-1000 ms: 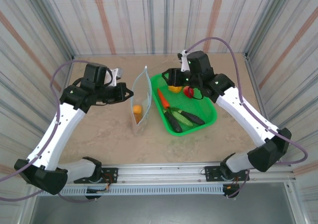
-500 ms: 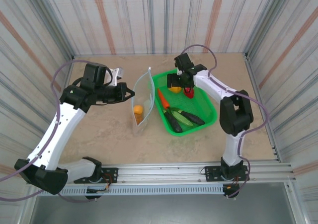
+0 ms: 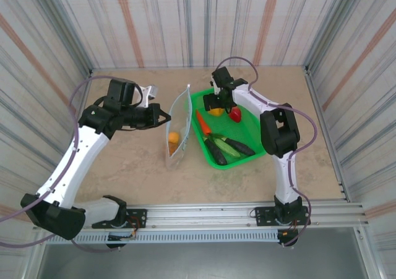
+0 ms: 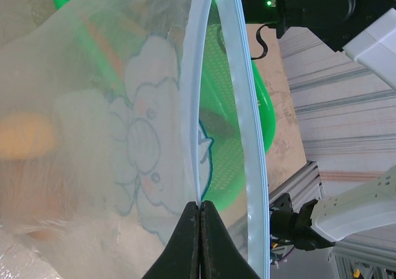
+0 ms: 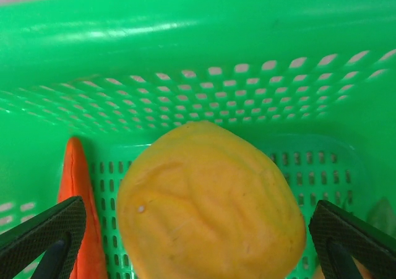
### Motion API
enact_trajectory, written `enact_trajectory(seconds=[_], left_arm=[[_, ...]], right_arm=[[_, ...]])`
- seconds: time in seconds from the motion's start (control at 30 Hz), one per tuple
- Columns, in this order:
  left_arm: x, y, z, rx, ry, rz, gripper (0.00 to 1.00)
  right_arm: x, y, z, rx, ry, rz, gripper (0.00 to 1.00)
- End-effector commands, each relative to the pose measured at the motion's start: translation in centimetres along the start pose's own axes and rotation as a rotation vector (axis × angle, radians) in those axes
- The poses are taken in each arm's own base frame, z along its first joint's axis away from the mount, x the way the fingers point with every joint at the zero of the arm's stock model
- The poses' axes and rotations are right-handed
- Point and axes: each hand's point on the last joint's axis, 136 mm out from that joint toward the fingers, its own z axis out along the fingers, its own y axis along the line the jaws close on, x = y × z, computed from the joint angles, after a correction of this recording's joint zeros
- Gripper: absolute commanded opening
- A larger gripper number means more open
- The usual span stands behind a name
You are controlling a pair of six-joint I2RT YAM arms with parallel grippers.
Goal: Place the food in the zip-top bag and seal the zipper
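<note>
The clear zip-top bag point(image 3: 179, 125) stands upright on the table with its mouth open, and an orange round fruit point(image 3: 173, 138) lies inside it. My left gripper point(image 3: 164, 117) is shut on the bag's left mouth edge point(image 4: 197, 167). The pale-blue zipper point(image 4: 244, 106) bows away on the other side. My right gripper point(image 3: 216, 103) is open inside the green basket point(image 3: 263, 144). Its fingers point(image 5: 46, 232) straddle a yellow fruit point(image 5: 210, 205) without closing on it. Beside that fruit lie an orange carrot point(image 5: 77, 186) and a red strawberry point(image 3: 235, 114). A green cucumber point(image 3: 228, 145) and dark long pieces point(image 3: 215, 150) lie nearer.
The green basket's far wall point(image 5: 198, 38) rises just beyond the yellow fruit. The basket sits right of the bag, almost touching it. Striped walls enclose the table on three sides. Bare tabletop point(image 3: 136, 167) lies in front of the bag and the basket.
My right gripper has opened wider and come down over the yellow fruit at the basket's far end, with the arm folding in. The left gripper keeps the bag's edge, barely shifted.
</note>
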Motion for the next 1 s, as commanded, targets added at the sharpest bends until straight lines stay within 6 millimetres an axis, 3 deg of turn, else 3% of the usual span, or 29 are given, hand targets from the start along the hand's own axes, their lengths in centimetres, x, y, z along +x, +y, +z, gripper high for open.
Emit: enact_trajectory(seconds=[0.0,0.27,0.5,0.73,0.97], left_arm=[[-0.2,-0.1,0.1,0.022,0.006,0.022,0.0],[-0.2,-0.3,-0.1,0.025,0.002,0.026,0.0],[0.1,0.1,-0.1,0.004,0.008,0.024,0.0],[0.0,0.5,0.4,-0.004,0.018,0.006,0.0],[0.0,0.7,0.7,-0.01,0.026,-0.002,0.0]], right_arm=[[0.3,0.9,0.0,-0.088,0.027,-0.026,0.96],[1.5,1.9,-0.7,-0.189,0.04,0.02,0.88],[2.5,2.0,0.7,-0.209,0.081,0.047,0.89],[1.3,1.9,1.1,-0.235,0.046,0.065,0.89],[0.8,1.7,2.1,-0.257,0.053,0.104,0.8]])
